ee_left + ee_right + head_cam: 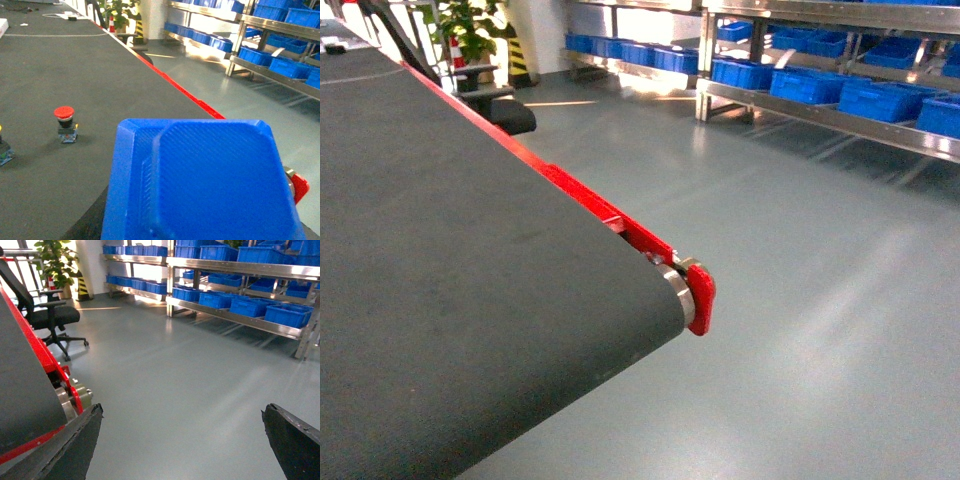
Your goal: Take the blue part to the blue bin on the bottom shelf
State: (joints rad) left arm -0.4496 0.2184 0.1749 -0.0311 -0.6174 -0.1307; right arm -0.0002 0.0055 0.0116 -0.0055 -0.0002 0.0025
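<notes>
Blue part (200,185) filling left wrist view, grip untellable; right jaws (182,440) spread wide, empty, above floor (190,380).

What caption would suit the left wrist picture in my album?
A large blue plastic part fills the foreground above a dark grey conveyor belt, where a red mushroom-shaped push button stands.
</notes>
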